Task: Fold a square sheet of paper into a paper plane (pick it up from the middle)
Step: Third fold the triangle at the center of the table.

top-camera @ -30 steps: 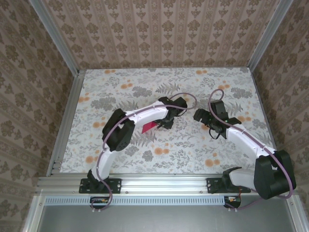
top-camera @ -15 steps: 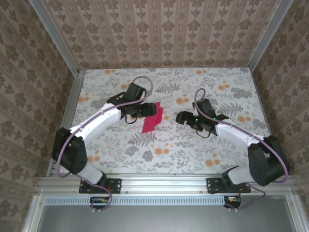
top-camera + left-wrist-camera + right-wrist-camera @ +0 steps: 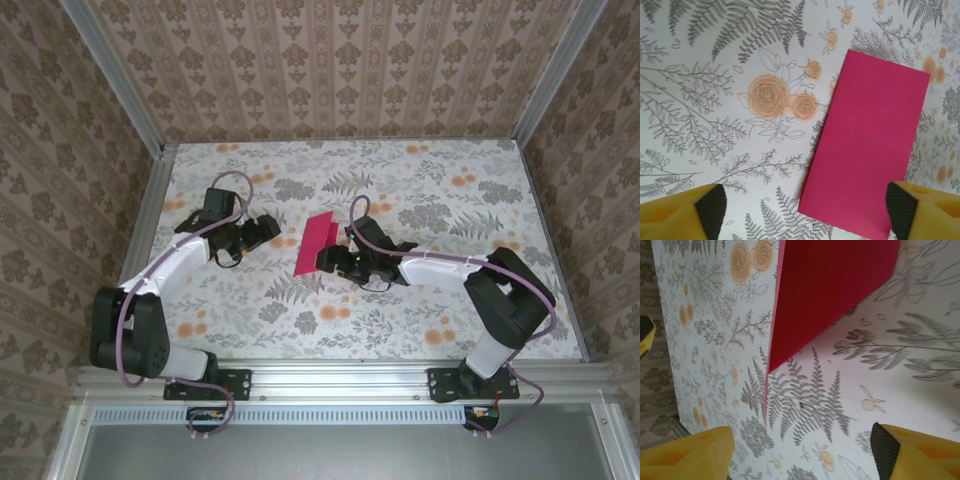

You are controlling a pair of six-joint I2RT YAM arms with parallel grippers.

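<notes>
The square sheet of paper [image 3: 316,244] is bright magenta and lies folded in half as a long rectangle on the floral table. No paper plane is in view. My left gripper [image 3: 268,231] hangs open to the left of the sheet, not touching it. In the left wrist view the sheet [image 3: 869,145] lies partly open, its near corner close to the right fingertip [image 3: 901,209], and the gripper [image 3: 807,212] is open. My right gripper [image 3: 327,260] sits at the sheet's near right edge. In the right wrist view the sheet [image 3: 830,290] shows its top layer slightly lifted, ahead of the open gripper [image 3: 790,455].
The floral tabletop [image 3: 420,300] is ringed by aluminium rails [image 3: 140,250] and patterned walls. Both arms reach in from the near edge, the right forearm [image 3: 440,268] lying low across the middle.
My left gripper let go of the sheet, opened wide and drew back to the left. My right arm swung left to the sheet's near right edge, its jaws narrowing a little.
</notes>
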